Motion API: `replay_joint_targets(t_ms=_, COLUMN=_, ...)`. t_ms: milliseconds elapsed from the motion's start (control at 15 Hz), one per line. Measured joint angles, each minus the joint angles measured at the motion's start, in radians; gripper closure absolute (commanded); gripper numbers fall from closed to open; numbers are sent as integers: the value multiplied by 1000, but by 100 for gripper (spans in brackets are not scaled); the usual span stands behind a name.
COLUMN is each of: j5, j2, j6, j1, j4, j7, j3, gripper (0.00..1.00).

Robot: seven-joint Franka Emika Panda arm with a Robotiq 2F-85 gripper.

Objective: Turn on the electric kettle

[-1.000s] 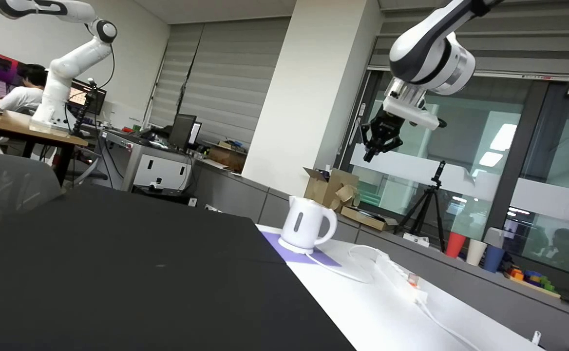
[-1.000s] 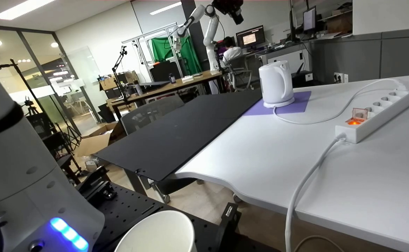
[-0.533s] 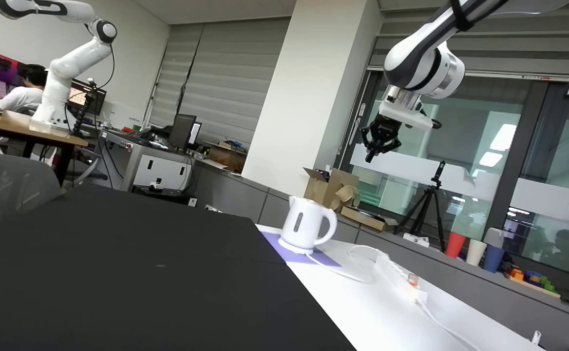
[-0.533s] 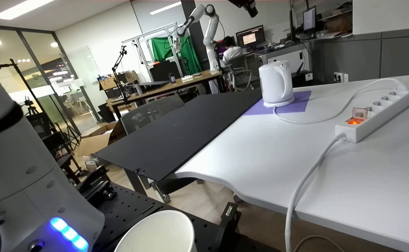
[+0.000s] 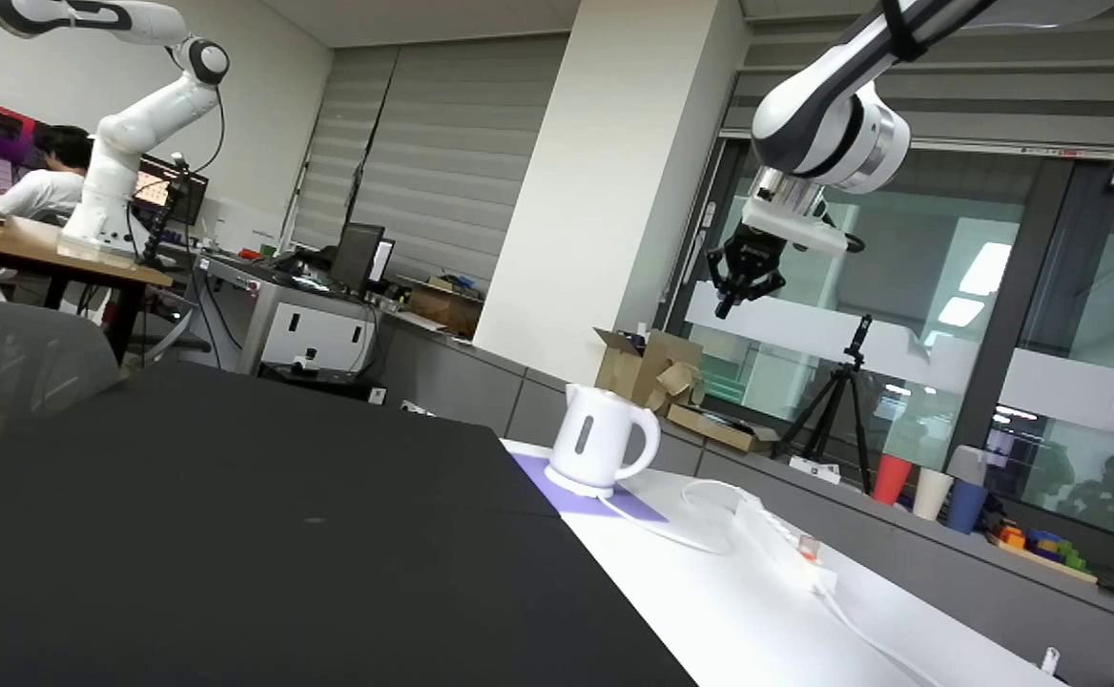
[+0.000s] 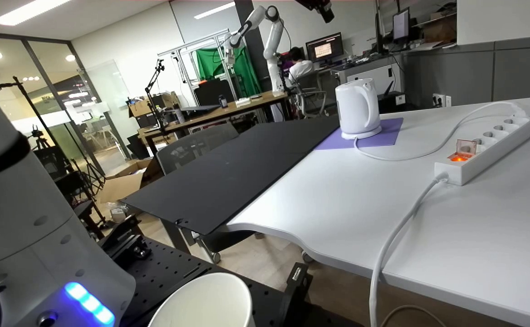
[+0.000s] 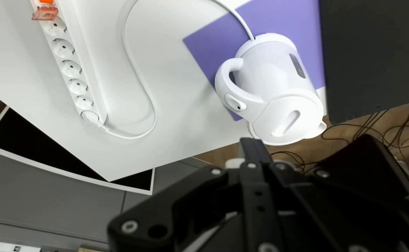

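The white electric kettle (image 5: 584, 444) stands upright on a purple sheet at the table's far end. It also shows in an exterior view (image 6: 358, 109) and from above in the wrist view (image 7: 274, 75). Its loop handle (image 7: 225, 82) faces the power strip, with an oval switch (image 7: 235, 102) on the handle's upper part. My gripper (image 7: 252, 141) has its two fingers together and holds nothing. It hangs in the air above the kettle, apart from it. It also shows in both exterior views (image 5: 724, 310) (image 6: 326, 16), in one only partly, at the top edge.
A white power strip (image 6: 492, 147) with an orange-lit switch lies on the white table (image 6: 328, 204). The kettle's cord runs in a curve to it. A black board (image 6: 247, 168) borders the table beside the kettle. A white cup (image 6: 206, 299) stands near the arm's base.
Since one second ago the arm has shifted slightly, and the gripper moved right in an exterior view. Over the last half second it stays still. The kettle has not moved.
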Motion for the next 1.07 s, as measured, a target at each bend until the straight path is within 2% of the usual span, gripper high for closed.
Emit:
replay_joint_targets(t_ms=200, j5=3, j2=39, j6=22, j1=3, j4=9, j7=-4, j3=-18, gripper=100)
replay_joint_targets(t_ms=400, j5=9, j2=132, j6=57, j1=3, j4=54, j7=-4, j3=-41, gripper=100)
replay_joint_targets(t_ms=800, j5=45, j2=370, j6=148, j1=12, j4=208, j7=-4, j3=-54, gripper=100)
replay_joint_targets(t_ms=1067, j5=59, j2=498, j6=167, j1=38, j4=316, j7=-4, j3=-65, gripper=100)
